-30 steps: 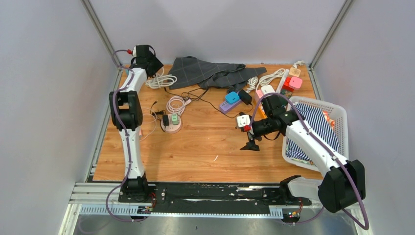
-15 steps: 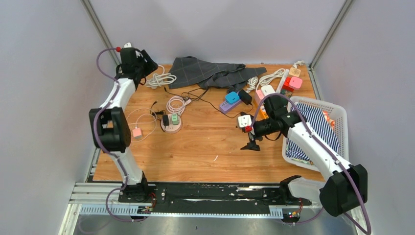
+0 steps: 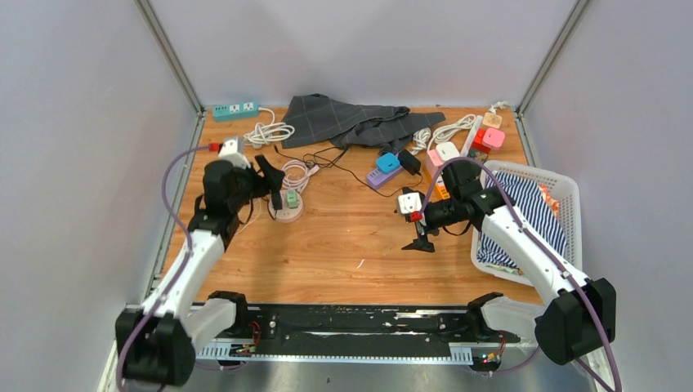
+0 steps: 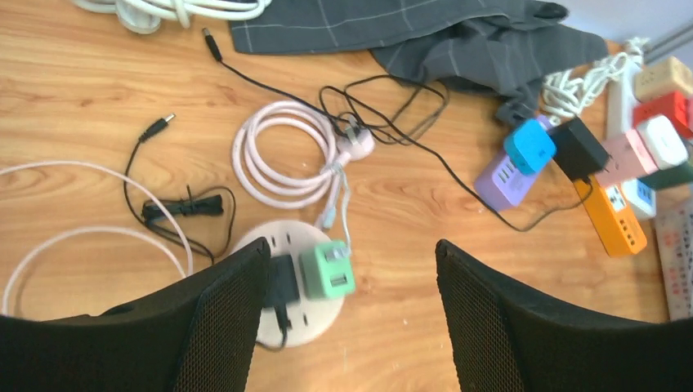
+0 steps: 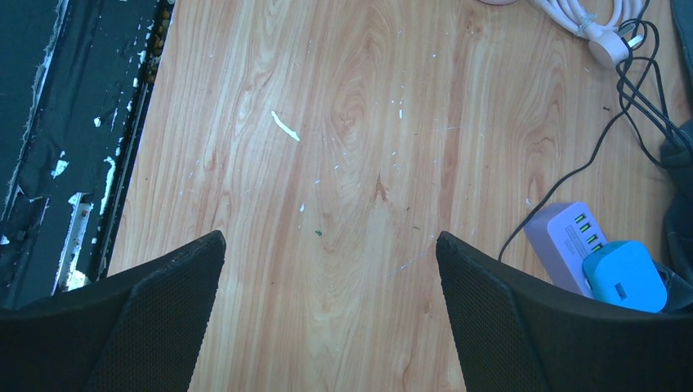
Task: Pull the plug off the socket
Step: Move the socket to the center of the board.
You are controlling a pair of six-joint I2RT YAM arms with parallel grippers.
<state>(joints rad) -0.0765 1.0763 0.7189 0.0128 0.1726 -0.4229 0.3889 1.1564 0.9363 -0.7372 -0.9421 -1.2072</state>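
**Mia:** What lies around the round pale socket (image 4: 304,317)?

**Tom:** Lots of stuff. A pink cable wound in a ring (image 4: 274,155) lies just on its far side. The attached end of that cable comes down to the socket's far edge. A thin black wire (image 4: 184,207) and a white cable (image 4: 90,229) lie to its left. A black plug (image 4: 282,282) sits in the socket too, on the left half.

**Mia:** And farther off?

**Tom:** A grey checked cloth (image 4: 392,33) lies at the far side. To the right there is a purple power strip (image 4: 502,181) with a blue plug (image 4: 529,145) on it, and an orange power strip (image 4: 619,219) past that. A white basket (image 3: 574,220) stands at the right edge of the table.

**Mia:** Where is the small green plug (image 4: 327,271)?

**Tom:** In the right half of the socket, right beside the black plug. The left gripper (image 4: 351,249) hangs over it. In the wrist view the green plug shows between the two fingers, nearer the left one.

**Mia:** Is it grabbed?

**Tom:** No. The fingers are spread wide and hold nothing.

**Mia:** Which way does it point?

**Tom:** It sticks up out of the flat socket. It is boxy and nearly square, so I cannot tell which side is the long one.

**Mia:** And the right gripper (image 5: 331,245)?

**Tom:** Spread wide too, holding nothing. It is over bare wood, well to the right of the socket.
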